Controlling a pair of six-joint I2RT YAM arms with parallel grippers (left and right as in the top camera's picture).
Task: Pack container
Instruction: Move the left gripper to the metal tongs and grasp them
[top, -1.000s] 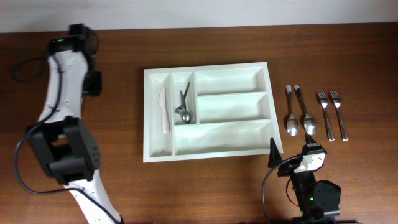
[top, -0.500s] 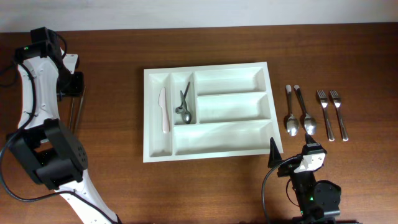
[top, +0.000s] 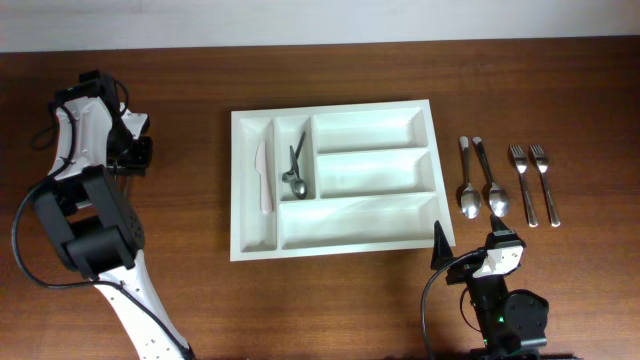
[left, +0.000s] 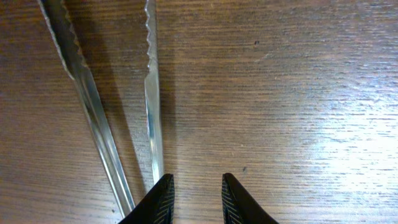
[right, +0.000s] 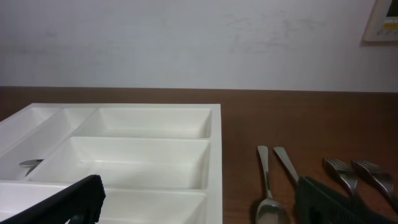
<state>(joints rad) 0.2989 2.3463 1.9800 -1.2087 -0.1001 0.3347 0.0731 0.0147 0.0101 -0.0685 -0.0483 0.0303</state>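
The white container (top: 332, 108) sits mid-table; it also shows in the right wrist view (right: 215, 155). It holds a white knife (top: 263, 178) in the leftmost narrow compartment and small metal spoons (top: 296, 172) in the second one. My left gripper (top: 125, 165) is at the far left, open and empty (left: 198, 199), low over the wood. Two serrated metal knives (left: 151, 99) (left: 93, 112) lie just left of its fingers. My right gripper (top: 470, 252) is open and empty (right: 199, 205) near the front edge, by the container's front right corner.
Two spoons (top: 467, 180) (top: 490, 180) and two forks (top: 522, 185) (top: 545, 185) lie in a row right of the container. The spoons (right: 268, 199) and forks (right: 339, 169) also show ahead of my right gripper. The three long compartments hold nothing.
My left arm stayed at the far left and came down over the two knives there, which it now covers in the overhead view. The right arm has not moved.
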